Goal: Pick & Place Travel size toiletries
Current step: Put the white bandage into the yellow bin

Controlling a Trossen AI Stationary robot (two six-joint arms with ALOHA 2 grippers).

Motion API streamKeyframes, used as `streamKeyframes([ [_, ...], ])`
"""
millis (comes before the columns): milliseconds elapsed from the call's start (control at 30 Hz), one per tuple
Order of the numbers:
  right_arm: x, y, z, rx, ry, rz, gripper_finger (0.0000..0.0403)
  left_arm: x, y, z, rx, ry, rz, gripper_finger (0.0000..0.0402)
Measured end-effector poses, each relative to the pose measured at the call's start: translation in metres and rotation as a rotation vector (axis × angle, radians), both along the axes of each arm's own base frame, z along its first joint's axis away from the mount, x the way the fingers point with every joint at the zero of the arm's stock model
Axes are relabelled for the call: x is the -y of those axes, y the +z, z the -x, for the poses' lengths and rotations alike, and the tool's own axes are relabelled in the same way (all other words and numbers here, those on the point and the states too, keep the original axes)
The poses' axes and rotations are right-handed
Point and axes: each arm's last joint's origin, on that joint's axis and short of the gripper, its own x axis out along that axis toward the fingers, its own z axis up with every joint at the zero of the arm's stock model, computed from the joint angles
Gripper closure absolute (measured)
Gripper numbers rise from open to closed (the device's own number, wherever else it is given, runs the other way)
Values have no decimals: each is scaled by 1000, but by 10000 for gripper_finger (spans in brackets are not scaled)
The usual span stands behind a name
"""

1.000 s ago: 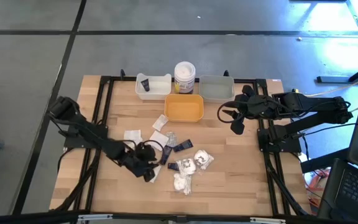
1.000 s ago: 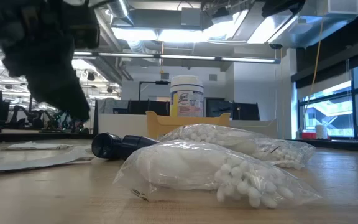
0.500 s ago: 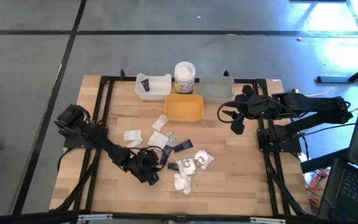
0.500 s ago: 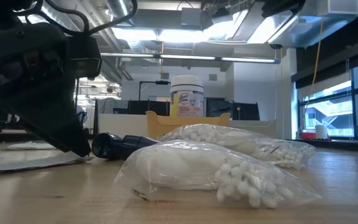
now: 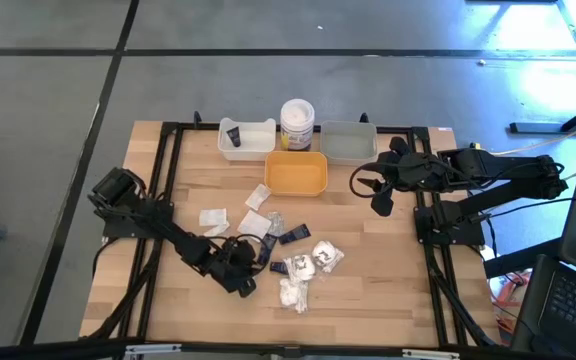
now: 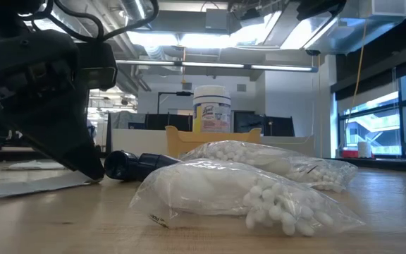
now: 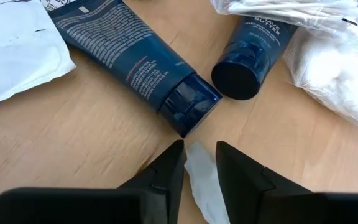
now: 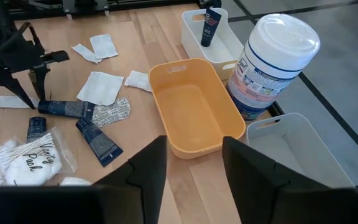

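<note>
Several toiletries lie mid-table: black tubes (image 7: 135, 56) (image 7: 247, 59), clear bags of cotton swabs and balls (image 5: 313, 262) (image 6: 259, 190), and flat white sachets (image 5: 213, 218) (image 5: 256, 224). My left gripper (image 7: 199, 152) (image 5: 250, 272) is down at the table just short of the tubes' caps, closing on one white sachet (image 7: 201, 180). My right gripper (image 8: 194, 168) (image 5: 380, 200) hangs open high above the table's right side, near the yellow tray, with nothing between its fingers. My left gripper has the white sachet between its two fingers, by a narrow end (image 7: 194, 158) that fills the gap. The fingers (image 7: 169, 168) slant down from the table's left side. Their tips are at the table top (image 6: 94, 175), and the sachet is at table level, not lifted.
At the far edge stand a white tray (image 5: 253, 145) holding a black tube (image 5: 233, 133), a white jar with a yellow label (image 5: 296, 122), a grey tray (image 5: 350, 142) and, nearer, a yellow tray (image 5: 296, 172). Bare wood lies toward the near edge.
My left gripper has sunk from above the table down onto it beside the black tubes, then kept still. The toiletries around it lie as before.
</note>
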Motion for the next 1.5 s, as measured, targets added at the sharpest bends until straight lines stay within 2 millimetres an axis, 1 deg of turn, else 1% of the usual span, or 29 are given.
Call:
streamKeyframes([
  [700, 0, 0, 0, 0, 0, 0, 221, 0, 0, 0, -4, -7, 6, 395],
  [1000, 0, 0, 0, 0, 0, 0, 236, 1, 2, 0, -14, -42, 34, 399],
  [1100, 0, 0, 0, 0, 0, 0, 242, 2, 10, 2, -3, -76, 44, 398],
  [1267, 0, 0, 0, 0, 0, 1, 251, -2, 34, 3, 84, -113, 5, 400],
  [1367, 0, 0, 0, -1, 1, 2, 255, -7, 50, 3, 153, -127, -60, 398],
  [1500, 0, 0, 0, -1, 1, 2, 260, -21, 70, -1, 240, -123, -182, 400],
])
